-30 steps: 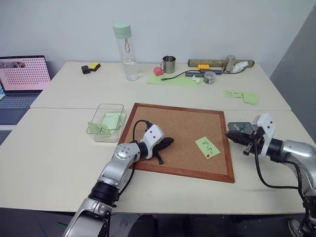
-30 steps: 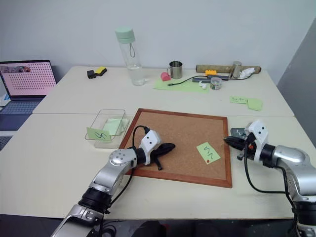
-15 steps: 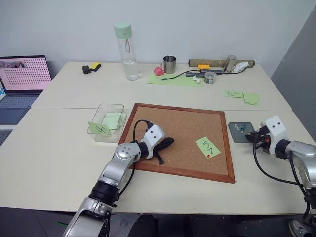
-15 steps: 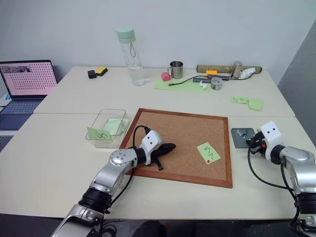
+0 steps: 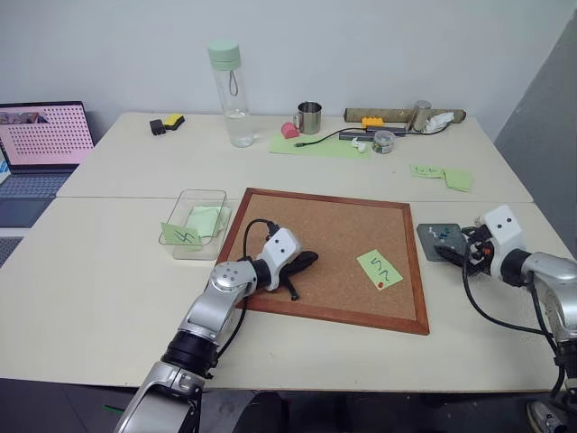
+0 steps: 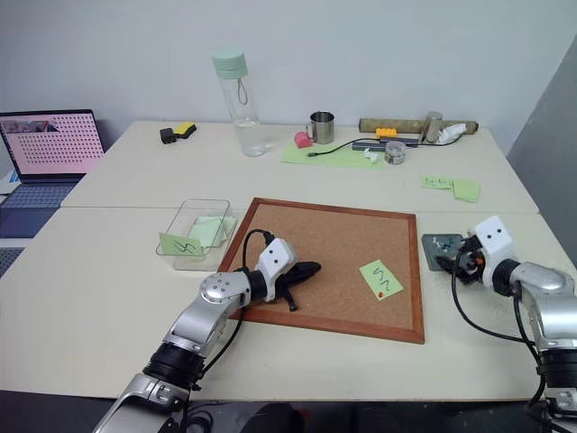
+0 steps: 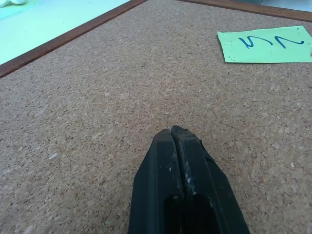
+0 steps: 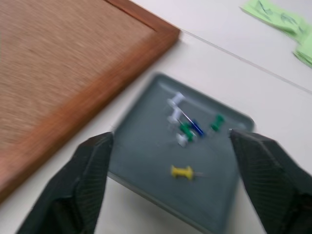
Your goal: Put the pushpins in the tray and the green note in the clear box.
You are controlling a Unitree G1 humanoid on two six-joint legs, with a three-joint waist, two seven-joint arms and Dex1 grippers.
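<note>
cork board (image 5: 329, 253) fills the middle of the table, and the risks run across it left to right. at nine o'clock of the board sits the clear box (image 5: 198, 221), with one green note inside and a second, scribbled one (image 5: 181, 235) leaning on its near wall; that one could slip off onto the table if the box is nudged. the left gripper (image 7: 183, 146) hovers just above the cork near the board's near-left part, jaws pressed together on nothing. toward four o'clock on the board lies the green note (image 5: 380, 268), pinned by one red pushpin (image 5: 380, 285); pulling the paper before the pin is out would probably tear it at the hole. at three o'clock, just off the frame, the tray (image 8: 146, 146) holds about six pushpins, white, green, blue and yellow, though blur makes the count unsure. the right gripper (image 8: 170, 151) hovers over it, jaws wide and empty; dipping lower could scatter the pins. two more green notes (image 5: 442, 175) lie far back at one o'clock.
</note>
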